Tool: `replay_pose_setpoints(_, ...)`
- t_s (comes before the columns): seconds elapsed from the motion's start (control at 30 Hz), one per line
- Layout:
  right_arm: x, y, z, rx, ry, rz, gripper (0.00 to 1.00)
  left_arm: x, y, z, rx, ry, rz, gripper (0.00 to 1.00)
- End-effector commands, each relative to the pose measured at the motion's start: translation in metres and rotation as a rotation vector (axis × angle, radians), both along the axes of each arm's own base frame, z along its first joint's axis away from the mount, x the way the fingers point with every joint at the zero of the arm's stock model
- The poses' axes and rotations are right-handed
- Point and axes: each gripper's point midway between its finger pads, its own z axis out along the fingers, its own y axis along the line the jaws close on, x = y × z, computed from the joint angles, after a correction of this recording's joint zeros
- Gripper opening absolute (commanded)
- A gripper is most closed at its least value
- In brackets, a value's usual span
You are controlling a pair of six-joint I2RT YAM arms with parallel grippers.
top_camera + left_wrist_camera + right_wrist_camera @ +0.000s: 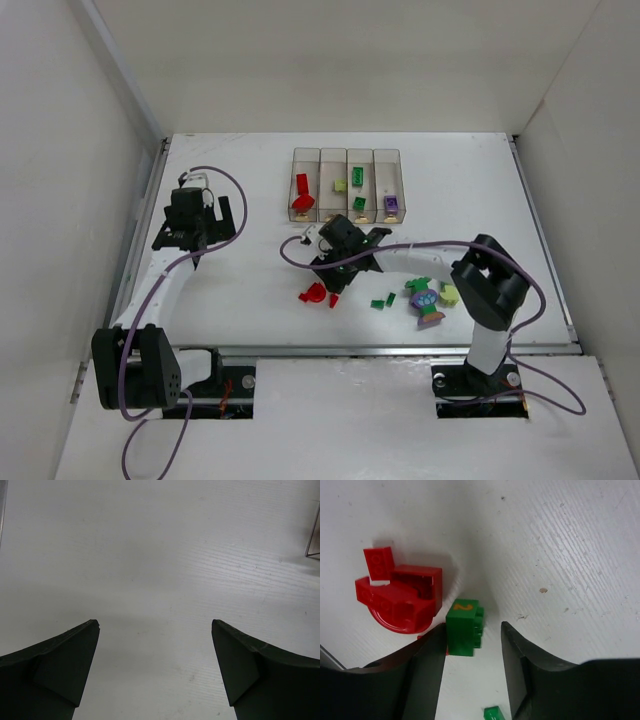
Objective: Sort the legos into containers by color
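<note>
My right gripper (472, 627) is open and low over the table, its jaws on either side of a green lego marked "2" (462, 627). The brick touches the left finger, with a gap to the right finger. A red lego clump (400, 597) lies just beyond it. In the top view the right gripper (330, 272) sits above the red clump (315, 293). The four clear containers (345, 155) stand in a row behind, holding red (303, 192), lime-yellow (340, 185), green (357, 178) and purple (391, 206) legos. My left gripper (155, 630) is open and empty over bare table at the left (187, 238).
Two small green legos (383, 300) and a multicoloured clump (427, 300) lie right of the red clump. One of the small green legos (493, 713) shows at the bottom of the right wrist view. A container corner (314, 540) shows at the right of the left wrist view. White walls enclose the table.
</note>
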Motion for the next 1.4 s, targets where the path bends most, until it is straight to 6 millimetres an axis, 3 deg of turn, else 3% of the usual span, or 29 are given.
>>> replay_pose_setpoints(0.0,0.012,0.023,0.014,0.064,-0.042,0.011,0.51,0.003,-0.001,0.013,0.005,-0.058,-0.004,0.93)
replay_pose_setpoints(0.03,0.015,0.027,0.019,0.076,-0.052,0.011,0.46,0.003,-0.001,0.013,0.005,-0.058,-0.004,0.93)
replay_pose_setpoints(0.07,0.014,0.028,0.015,0.074,-0.04,0.016,0.32,0.003,-0.001,0.013,0.005,-0.058,-0.004,0.93)
replay_pose_setpoints(0.13,0.018,0.033,0.02,0.086,-0.05,0.016,0.17,0.003,0.001,0.014,0.017,-0.057,-0.003,0.93)
replay_pose_setpoints(0.17,0.018,0.031,0.019,0.074,-0.05,0.011,0.03,0.003,0.001,0.014,0.018,-0.057,-0.003,0.93)
replay_pose_setpoints(0.2,0.018,0.031,0.019,0.074,-0.05,0.011,0.0,0.003,0.001,0.014,0.018,-0.057,-0.003,0.93)
replay_pose_setpoints(0.3,0.03,0.021,0.031,0.048,-0.117,-0.047,0.0,0.003,-0.002,0.014,0.017,-0.057,-0.012,0.93)
replay_pose_setpoints(0.37,0.042,0.014,0.05,0.057,-0.168,-0.122,0.0,0.003,-0.002,0.014,0.017,-0.057,-0.012,0.93)
replay_pose_setpoints(0.43,0.063,0.0,0.069,0.082,-0.206,-0.218,0.0,0.003,-0.002,0.014,0.017,-0.057,-0.012,0.93)
replay_pose_setpoints(0.47,0.077,0.001,0.096,0.163,-0.245,-0.271,0.0,0.005,-0.002,0.015,0.017,-0.066,-0.012,0.93)
replay_pose_setpoints(0.5,0.088,-0.002,0.11,0.207,-0.267,-0.311,0.0,0.005,-0.002,0.015,0.017,-0.066,-0.012,0.93)
replay_pose_setpoints(0.53,0.106,-0.019,0.117,0.236,-0.287,-0.382,0.0,0.005,-0.002,0.015,0.017,-0.066,-0.012,0.93)
replay_pose_setpoints(0.63,0.145,-0.038,0.146,0.343,-0.34,-0.516,0.0,0.005,-0.005,0.015,0.017,-0.066,-0.021,0.93)
replay_pose_setpoints(0.67,0.17,-0.053,0.15,0.349,-0.354,-0.576,0.0,0.005,-0.005,0.015,0.017,-0.066,-0.021,0.93)
replay_pose_setpoints(0.77,0.21,-0.077,0.149,0.341,-0.35,-0.646,0.0,0.005,-0.008,0.015,0.024,-0.065,-0.036,0.93)
replay_pose_setpoints(0.87,0.245,-0.084,0.139,0.299,-0.312,-0.685,0.0,0.002,-0.007,0.014,0.031,-0.064,-0.042,0.93)
replay_pose_setpoints(0.9,0.256,-0.085,0.151,0.308,-0.324,-0.694,0.0,0.002,-0.007,0.014,0.031,-0.064,-0.042,0.93)
replay_pose_setpoints(0.93,0.265,-0.085,0.14,0.289,-0.32,-0.68,0.01,0.002,-0.01,0.017,0.03,-0.074,-0.051,0.93)
replay_pose_setpoints(1.07,0.277,-0.081,0.138,0.266,-0.337,-0.649,0.18,0.002,-0.01,0.02,0.037,-0.082,-0.057,0.93)
replay_pose_setpoints(1.1,0.276,-0.084,0.136,0.252,-0.333,-0.656,0.28,0.002,-0.012,0.02,0.04,-0.081,-0.075,0.93)
replay_pose_setpoints(1.17,0.281,-0.088,0.135,0.252,-0.335,-0.665,0.38,0.002,-0.015,0.02,0.038,-0.079,-0.103,0.93)
replay_pose_setpoints(1.2,0.281,-0.088,0.135,0.252,-0.335,-0.665,0.45,0.002,-0.022,0.019,0.021,-0.079,-0.146,0.93)
replay_pose_setpoints(1.23,0.281,-0.088,0.135,0.252,-0.335,-0.665,0.59,0.0,-0.026,0.017,0.033,-0.067,-0.203,0.93)
replay_pose_setpoints(1.37,0.271,-0.083,0.149,0.29,-0.327,-0.634,0.78,-0.007,-0.073,0.018,0.022,-0.036,-0.511,0.93)
